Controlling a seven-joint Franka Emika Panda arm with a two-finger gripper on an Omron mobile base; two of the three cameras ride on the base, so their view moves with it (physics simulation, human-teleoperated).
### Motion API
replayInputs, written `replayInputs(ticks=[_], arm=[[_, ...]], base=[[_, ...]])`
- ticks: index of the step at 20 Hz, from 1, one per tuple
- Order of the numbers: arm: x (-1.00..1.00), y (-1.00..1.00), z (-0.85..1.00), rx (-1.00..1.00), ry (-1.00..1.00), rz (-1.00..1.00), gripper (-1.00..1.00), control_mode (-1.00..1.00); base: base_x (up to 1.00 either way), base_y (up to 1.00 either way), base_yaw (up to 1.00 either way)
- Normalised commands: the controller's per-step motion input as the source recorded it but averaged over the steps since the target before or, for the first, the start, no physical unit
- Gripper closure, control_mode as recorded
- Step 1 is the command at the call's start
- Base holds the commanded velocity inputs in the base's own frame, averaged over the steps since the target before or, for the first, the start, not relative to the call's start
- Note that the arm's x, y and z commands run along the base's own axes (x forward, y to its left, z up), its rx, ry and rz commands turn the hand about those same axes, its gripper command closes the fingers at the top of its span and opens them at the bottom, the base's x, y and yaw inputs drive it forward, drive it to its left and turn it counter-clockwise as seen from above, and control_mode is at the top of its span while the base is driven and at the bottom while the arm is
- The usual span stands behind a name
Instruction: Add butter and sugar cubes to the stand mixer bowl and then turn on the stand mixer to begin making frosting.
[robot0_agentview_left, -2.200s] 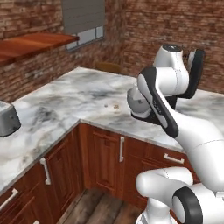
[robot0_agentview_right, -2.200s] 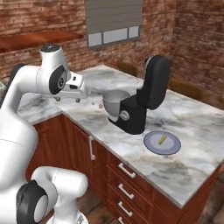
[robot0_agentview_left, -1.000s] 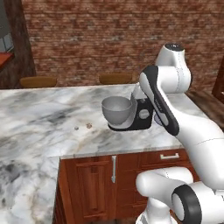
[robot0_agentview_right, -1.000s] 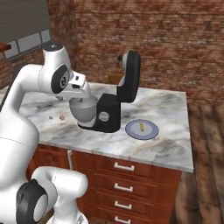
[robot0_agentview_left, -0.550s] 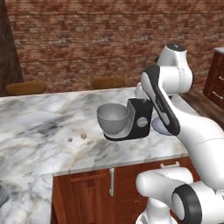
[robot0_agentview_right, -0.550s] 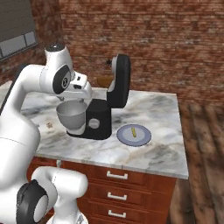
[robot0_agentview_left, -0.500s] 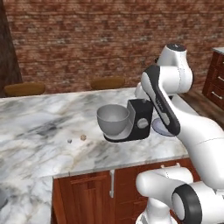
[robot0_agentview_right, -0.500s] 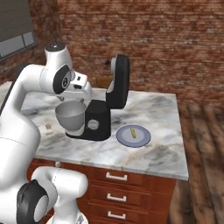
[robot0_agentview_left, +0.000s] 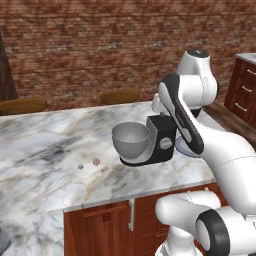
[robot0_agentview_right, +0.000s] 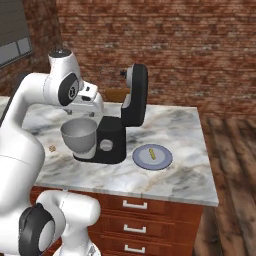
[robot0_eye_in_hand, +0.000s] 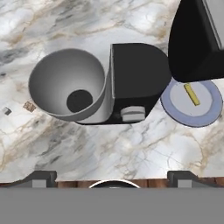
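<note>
The stand mixer is a black box with its rounded head tilted up. A round grey knob sits on its side. Its grey metal stand mixer bowl is empty. The butter lies on a grey-blue plate right of the mixer. Sugar cubes lie on the counter left of the bowl. My gripper hangs open and empty high above the mixer, over the counter's front edge.
The marble counter ends in a front edge over wooden drawers. Two wooden stool tops stand behind it against the brick wall. A drawer cabinet stands at the far right.
The whole picture has shifted as the base drove around the counter, bringing the mixer to the middle of both base views. The gripper stays open and empty.
</note>
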Motion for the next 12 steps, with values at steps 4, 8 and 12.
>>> replayInputs(ticks=[4,8,12], arm=[[0.00,0.18,0.04,0.00,0.00,-0.11,-1.00,-1.00],[-0.02,0.17,0.05,0.00,-0.01,-0.08,-1.00,-1.00],[-0.11,0.93,0.02,-0.06,-0.02,-0.06,-1.00,-1.00]], base=[[0.00,0.00,0.00],[0.00,0.00,0.00],[0.00,0.00,0.00]])
